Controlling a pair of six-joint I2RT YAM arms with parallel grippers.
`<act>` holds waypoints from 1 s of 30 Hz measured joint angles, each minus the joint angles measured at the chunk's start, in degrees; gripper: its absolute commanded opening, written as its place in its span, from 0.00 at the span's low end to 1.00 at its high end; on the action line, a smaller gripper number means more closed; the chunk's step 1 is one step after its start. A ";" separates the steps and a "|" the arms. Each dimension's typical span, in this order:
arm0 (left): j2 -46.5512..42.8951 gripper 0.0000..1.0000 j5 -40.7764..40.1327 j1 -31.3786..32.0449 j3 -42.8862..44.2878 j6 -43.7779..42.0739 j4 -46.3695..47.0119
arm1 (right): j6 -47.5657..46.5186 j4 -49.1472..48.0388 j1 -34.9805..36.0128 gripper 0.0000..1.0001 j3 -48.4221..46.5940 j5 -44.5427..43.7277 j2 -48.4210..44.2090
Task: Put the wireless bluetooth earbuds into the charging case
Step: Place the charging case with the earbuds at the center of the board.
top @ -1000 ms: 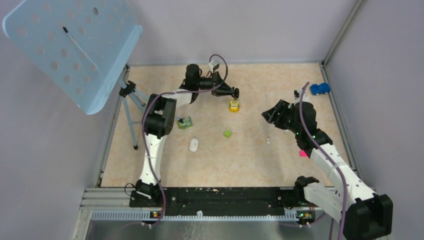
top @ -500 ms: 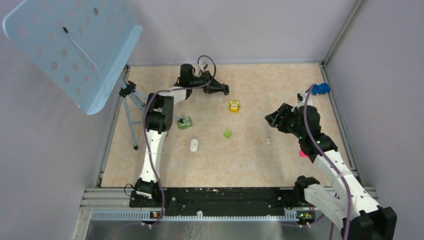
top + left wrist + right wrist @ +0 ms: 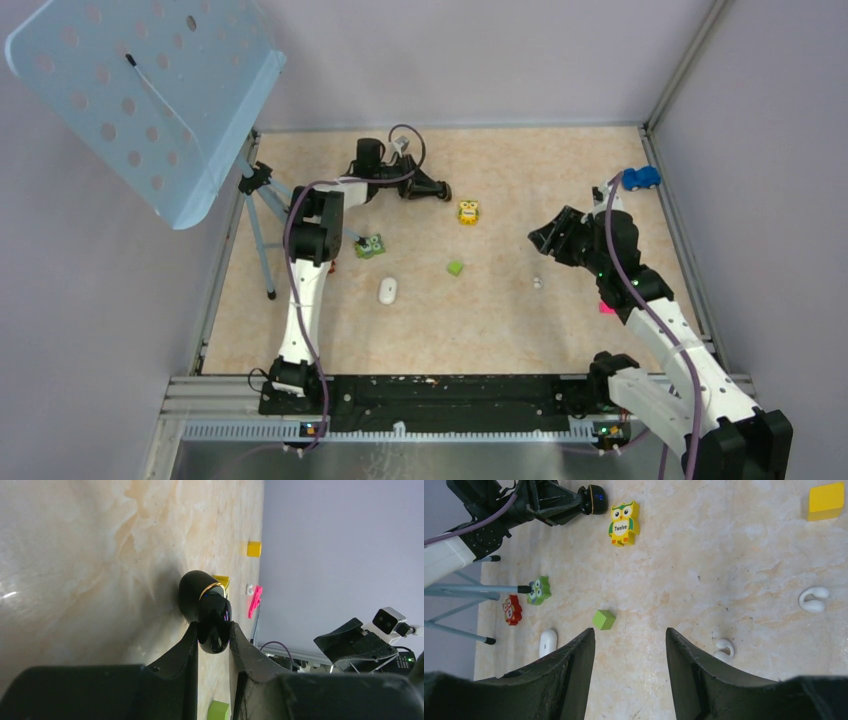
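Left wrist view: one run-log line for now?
left fingers: shut on glossy black gold-ringed case | right fingers: open, empty | two white C-shaped pieces: loose on beige table

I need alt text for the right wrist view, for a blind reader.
The right hand hangs open and empty above a marbled table, a green cube beyond its fingers. Farther off, the left hand grips a black round object near a yellow owl; two white C-shaped pieces lie at the frame's right.

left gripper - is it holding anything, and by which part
Yes. The left gripper pinches a black rounded piece with a gold band, gripping its glossy end between both fingers; the matte end points toward the table.
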State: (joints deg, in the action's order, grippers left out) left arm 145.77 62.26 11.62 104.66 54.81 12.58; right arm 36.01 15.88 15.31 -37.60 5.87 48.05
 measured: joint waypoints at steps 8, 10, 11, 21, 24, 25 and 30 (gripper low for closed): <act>0.00 0.19 -0.44 -0.59 -0.55 -2.49 -2.82 | 0.00 -0.02 0.00 0.53 0.00 0.33 0.00; 0.00 0.39 -0.63 -0.59 -0.57 -3.17 -3.98 | 0.02 -0.04 0.00 0.53 0.00 0.48 0.00; 0.00 0.47 -0.79 -0.59 -0.57 -3.85 -4.59 | 0.00 -0.07 0.00 0.53 0.00 0.50 0.00; -6.23 0.98 -5.77 -0.20 -0.50 -12.85 -15.87 | -0.94 0.02 0.00 0.54 0.00 0.48 0.57; -9.09 0.99 -10.34 0.35 -0.52 -17.53 -21.86 | -1.49 0.00 0.00 0.54 0.00 0.44 1.01; -10.25 0.99 -12.37 0.61 -0.52 -19.26 -24.09 | -1.60 0.00 0.00 0.54 0.00 0.44 1.22; -18.27 0.99 -21.92 4.24 -3.85 -27.30 -32.61 | -2.12 -0.02 0.00 0.54 0.00 0.44 2.23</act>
State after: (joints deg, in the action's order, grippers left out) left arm 127.50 40.34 15.86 100.82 27.51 -20.03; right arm 33.89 15.86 15.31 -37.60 6.31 50.28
